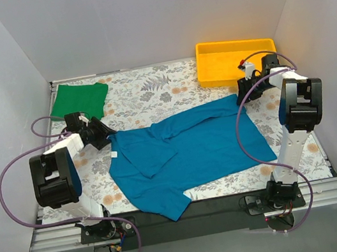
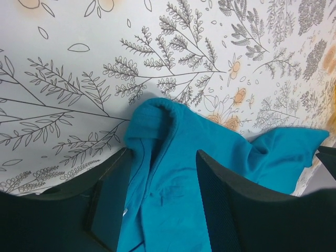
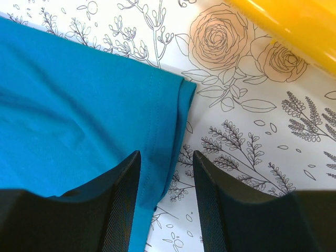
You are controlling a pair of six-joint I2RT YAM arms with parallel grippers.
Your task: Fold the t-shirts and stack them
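The teal-blue t-shirt [image 1: 189, 151] lies spread and rumpled across the middle of the table. The bright green t-shirt [image 1: 79, 100] lies folded at the back left. My left gripper [image 1: 107, 136] is open at the teal shirt's left edge; in the left wrist view its jaws stand either side of a raised fold of teal cloth [image 2: 157, 173]. My right gripper [image 1: 242, 95] is open at the shirt's far right corner; in the right wrist view the hemmed edge [image 3: 163, 147] lies between its jaws.
A yellow plastic tray [image 1: 208, 71] stands at the back right, just behind the right gripper; its edge shows in the right wrist view [image 3: 294, 26]. A floral cloth [image 1: 149, 90] covers the table. White walls close in on three sides.
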